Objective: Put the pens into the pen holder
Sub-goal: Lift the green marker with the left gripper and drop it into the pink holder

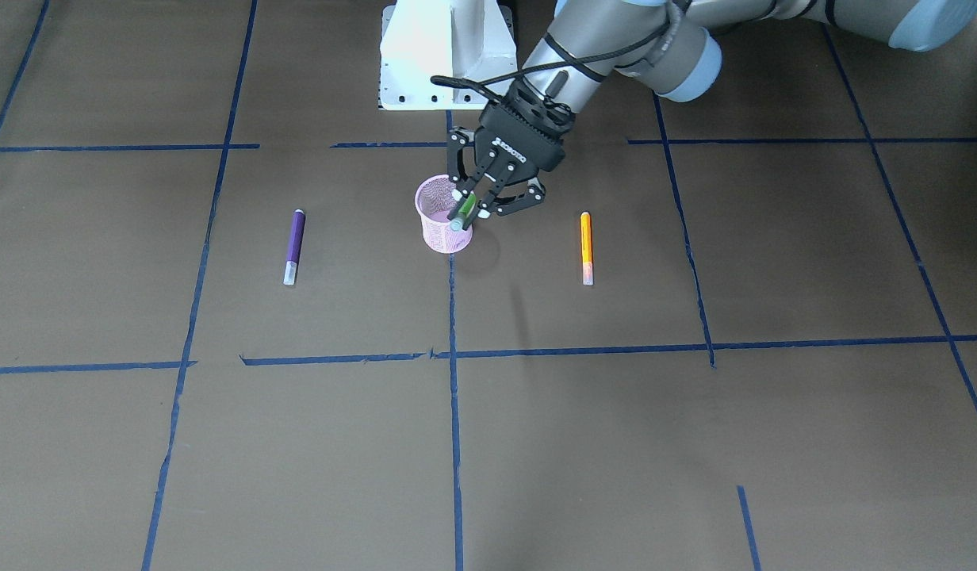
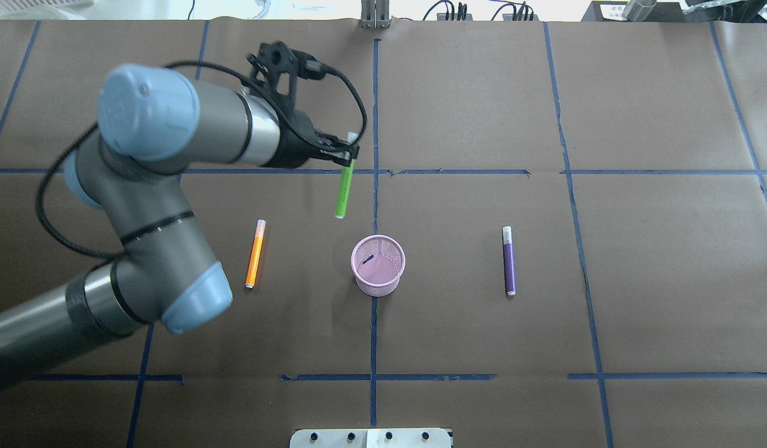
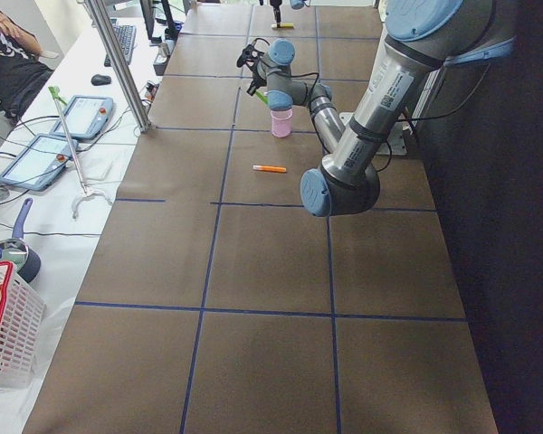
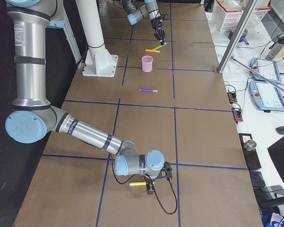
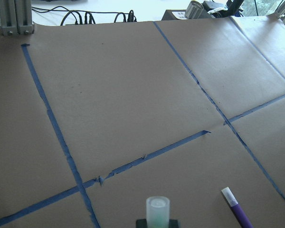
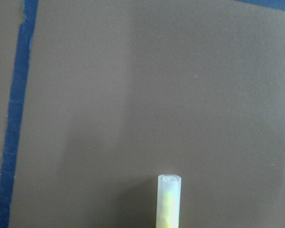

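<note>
1. Found surface (image 2: pixel 483 93) papered brown and gridded with blue tape (image 2: pixel 375 93).
2. Traced left arm (image 2: pixel 153 205) in from 9 o'clock of the overhead view, reaching out over mid-surface.
3. Located right arm (image 4: pixel 85 132) in the right-side view, near the camera, with its wrist bent low over the surface, well apart from the pen holder.
4. Found left fingers (image 1: pixel 457 170) clenched on green pen (image 2: pixel 343 190) near its pale cap, carrying it tilted and clear of the surface.
5. Noted right fingers (image 4: pixel 149 187) low, just beside a yellow stick (image 4: pixel 137 183). Cannot tell whether released or clenched. Saw in the right wrist view only the stick's pale capped end over brown paper.
6. Found pen holder (image 2: pixel 377 286) standing upright on a tape line, mid-surface.
7. Placed green pen at 11 o'clock of the pen holder in the overhead view, apart from it. Saw it overlapping the holder's rim in the front view. Cannot tell whether directly over the opening.
8. Found orange pen (image 2: pixel 254 253) lying flat at 9 o'clock of the pen holder and purple pen (image 2: pixel 509 261) lying flat at 3 o'clock, overhead view. Noted both apart from the holder, pale caps toward 12 o'clock.
</note>
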Robot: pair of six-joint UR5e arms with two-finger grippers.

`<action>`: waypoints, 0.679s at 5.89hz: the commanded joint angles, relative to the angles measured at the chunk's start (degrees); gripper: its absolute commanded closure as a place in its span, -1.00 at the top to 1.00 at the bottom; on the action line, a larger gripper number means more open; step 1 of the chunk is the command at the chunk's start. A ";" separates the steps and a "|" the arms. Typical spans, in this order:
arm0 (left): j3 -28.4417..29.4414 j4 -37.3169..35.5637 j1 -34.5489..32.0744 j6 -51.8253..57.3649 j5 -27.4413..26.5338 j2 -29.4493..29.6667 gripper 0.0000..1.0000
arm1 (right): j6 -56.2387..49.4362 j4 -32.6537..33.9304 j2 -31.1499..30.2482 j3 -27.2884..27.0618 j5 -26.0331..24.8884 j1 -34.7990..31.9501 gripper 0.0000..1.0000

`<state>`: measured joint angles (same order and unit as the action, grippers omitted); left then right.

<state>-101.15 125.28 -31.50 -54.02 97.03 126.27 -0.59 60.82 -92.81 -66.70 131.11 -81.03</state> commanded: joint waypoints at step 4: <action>2.36 6.81 7.50 -0.29 -5.18 -3.56 -1.00 | 0.07 0.00 0.00 -0.01 0.03 0.00 1.00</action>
<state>-99.11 131.53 -25.43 -54.34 92.78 123.79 -0.59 60.82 -92.81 -66.71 131.13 -81.04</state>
